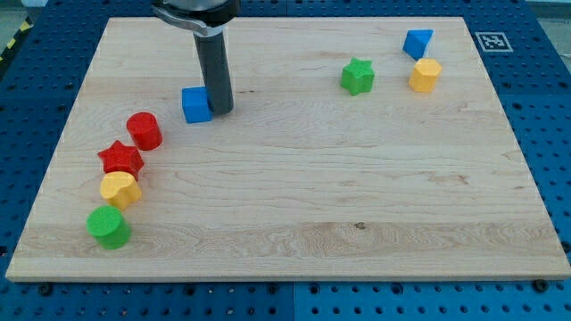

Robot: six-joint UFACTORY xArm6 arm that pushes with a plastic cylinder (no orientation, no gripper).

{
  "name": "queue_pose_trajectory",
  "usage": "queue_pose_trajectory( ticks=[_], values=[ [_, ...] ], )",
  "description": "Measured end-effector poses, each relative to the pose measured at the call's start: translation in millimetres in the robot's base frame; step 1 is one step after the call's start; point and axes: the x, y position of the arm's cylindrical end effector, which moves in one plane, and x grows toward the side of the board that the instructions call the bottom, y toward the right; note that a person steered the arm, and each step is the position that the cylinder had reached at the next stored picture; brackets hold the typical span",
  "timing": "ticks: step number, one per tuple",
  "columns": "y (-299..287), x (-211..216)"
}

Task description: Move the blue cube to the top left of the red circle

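Observation:
The blue cube sits on the wooden board in the upper left part of the view. The red circle, a short cylinder, stands down and to the left of the cube, a small gap apart. My tip rests on the board right against the cube's right side. The dark rod rises from it to the view's top.
A red star, a yellow block and a green cylinder run in a line below the red circle. A green star, a yellow hexagon and a blue triangular block lie at upper right. The board's edge slants at left.

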Motion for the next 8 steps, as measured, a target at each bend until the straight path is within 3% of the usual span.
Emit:
queue_pose_trajectory(
  ticks=[5, 8],
  values=[
    [-64, 0],
    [-66, 0]
  ],
)
